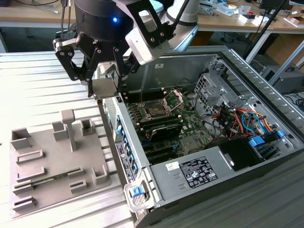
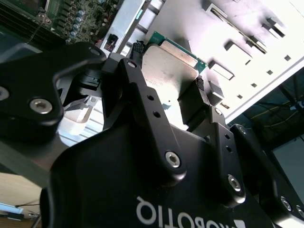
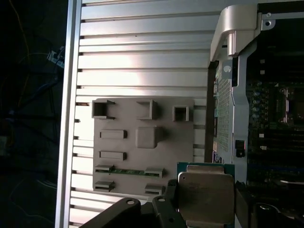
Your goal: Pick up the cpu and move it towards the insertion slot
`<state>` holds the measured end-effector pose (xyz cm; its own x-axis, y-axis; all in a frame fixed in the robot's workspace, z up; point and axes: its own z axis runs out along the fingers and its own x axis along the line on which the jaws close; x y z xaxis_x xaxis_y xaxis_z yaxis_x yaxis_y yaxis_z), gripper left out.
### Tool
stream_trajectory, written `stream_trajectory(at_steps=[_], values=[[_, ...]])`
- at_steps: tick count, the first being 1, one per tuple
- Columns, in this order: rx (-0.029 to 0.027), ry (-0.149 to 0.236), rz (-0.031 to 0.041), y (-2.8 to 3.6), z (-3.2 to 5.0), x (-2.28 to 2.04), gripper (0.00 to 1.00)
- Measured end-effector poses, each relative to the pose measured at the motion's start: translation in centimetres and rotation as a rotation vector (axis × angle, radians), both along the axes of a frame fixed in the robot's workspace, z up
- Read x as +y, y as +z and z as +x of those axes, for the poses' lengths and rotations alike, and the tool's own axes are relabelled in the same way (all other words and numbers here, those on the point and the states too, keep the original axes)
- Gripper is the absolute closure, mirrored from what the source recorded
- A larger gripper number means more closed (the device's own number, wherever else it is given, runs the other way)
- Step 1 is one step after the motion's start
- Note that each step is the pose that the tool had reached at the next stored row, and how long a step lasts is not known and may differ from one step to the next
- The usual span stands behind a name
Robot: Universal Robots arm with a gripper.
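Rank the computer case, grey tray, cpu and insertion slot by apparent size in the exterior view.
1. computer case
2. grey tray
3. cpu and insertion slot: they look about alike, and the lifted cpu may be nearer the camera, so unranked.

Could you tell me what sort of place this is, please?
Probably a robotics lab or workshop: an open computer case on a slatted metal table, a grey fixture tray beside it, cluttered wooden workbenches behind, and the gripper holding the cpu.
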<state>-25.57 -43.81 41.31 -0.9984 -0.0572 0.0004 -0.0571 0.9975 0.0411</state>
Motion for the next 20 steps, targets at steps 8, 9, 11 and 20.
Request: stream_trajectory(at_steps=[8, 9, 11, 20], values=[[-0.0001, 0.0, 0.0001, -0.01, 1.16, 0.0, 0.45], [0.0, 0.0, 0.0, 0.0, 1.28, 0.0, 0.45], [0.0, 0.0, 0.0, 0.0, 1.48, 0.0, 0.45], [-0.0001, 0.0, 0.0001, -0.01, 2.0, 0.0, 0.45]])
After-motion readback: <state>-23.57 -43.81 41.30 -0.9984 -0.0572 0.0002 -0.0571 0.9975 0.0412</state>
